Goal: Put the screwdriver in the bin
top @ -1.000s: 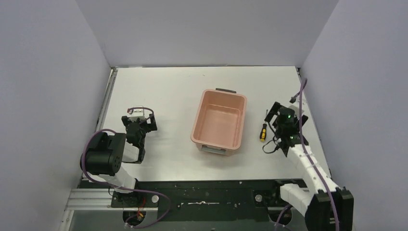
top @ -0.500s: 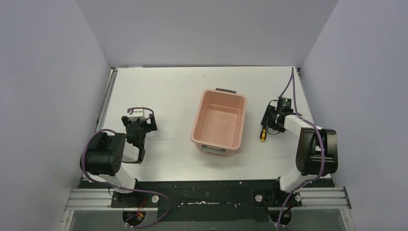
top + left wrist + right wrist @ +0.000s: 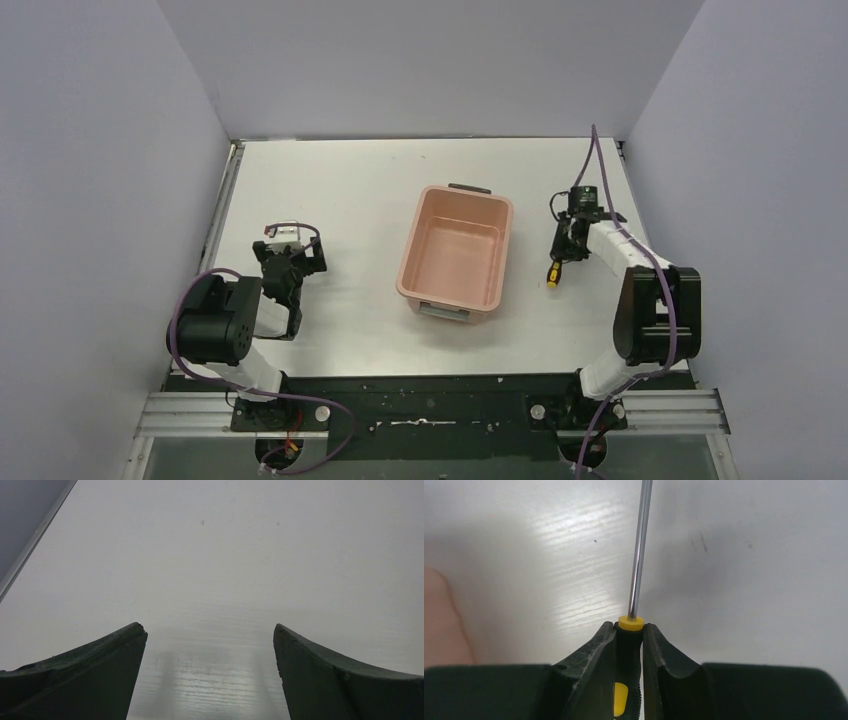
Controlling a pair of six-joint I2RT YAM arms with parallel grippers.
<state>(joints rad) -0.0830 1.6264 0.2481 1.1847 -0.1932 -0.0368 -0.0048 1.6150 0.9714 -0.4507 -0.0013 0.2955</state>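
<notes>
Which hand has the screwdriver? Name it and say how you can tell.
The right hand: it is shut on the handle of the screwdriver. The left hand is open, holding nothing.

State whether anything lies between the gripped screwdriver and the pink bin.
Nothing visible does. Only bare table separates the screwdriver, clamped in the right gripper, from the bin, whose rim it must clear.

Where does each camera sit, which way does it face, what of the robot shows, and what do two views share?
Top external: fixed above and behind, looking down on the table, the bin, the left arm and right arm.
Left wrist: on the left arm, facing bare table; left gripper open, empty.
Right wrist: on the right arm, facing the table; right gripper shut on the handle of the screwdriver.
Shared: the screwdriver shows in top and right wrist views.
</notes>
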